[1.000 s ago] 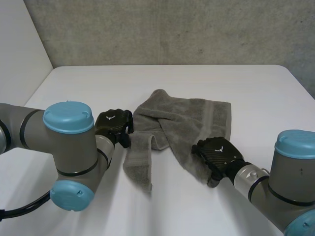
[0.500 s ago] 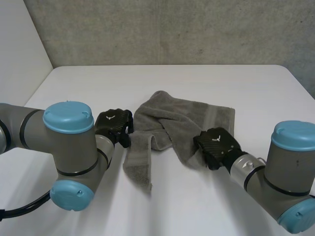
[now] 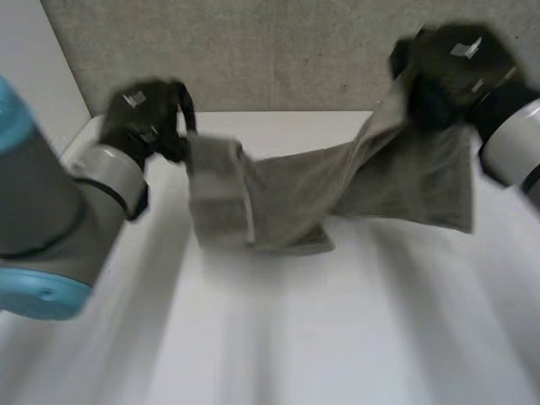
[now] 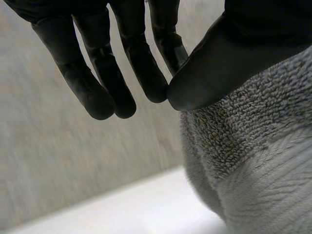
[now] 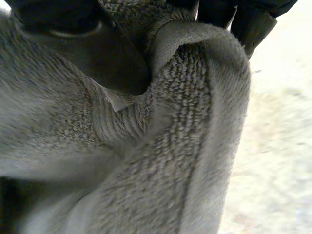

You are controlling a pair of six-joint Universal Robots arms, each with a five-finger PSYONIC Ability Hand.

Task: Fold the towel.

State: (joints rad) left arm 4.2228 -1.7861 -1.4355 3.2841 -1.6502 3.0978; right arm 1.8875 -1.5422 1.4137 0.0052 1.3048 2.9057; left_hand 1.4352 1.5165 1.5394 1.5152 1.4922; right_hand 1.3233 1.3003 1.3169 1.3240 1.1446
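Note:
The grey towel point(image 3: 321, 190) hangs stretched between my two raised hands above the white table point(image 3: 295, 337). My left hand point(image 3: 143, 118) holds one end, which droops in a folded band below it. In the left wrist view the thumb point(image 4: 214, 63) presses into the towel point(image 4: 253, 161) beside the fingers point(image 4: 97, 92). My right hand point(image 3: 451, 72) is higher, at the far right, gripping the other end. In the right wrist view its thumb point(image 5: 92, 53) and curled fingers point(image 5: 248, 24) clamp a thick fold of the towel point(image 5: 185, 161). The towel's lower edge hangs close over the table.
A grey concrete wall point(image 3: 278, 51) rises just behind the table's far edge, well beyond both raised hands. A pale side wall point(image 3: 34, 76) stands at the left. My left arm point(image 3: 42, 211) crosses the table's left side.
Both hands have risen from the table and spread apart, lifting the towel and pulling it taut. The right hand closed on the towel's edge before the lift.

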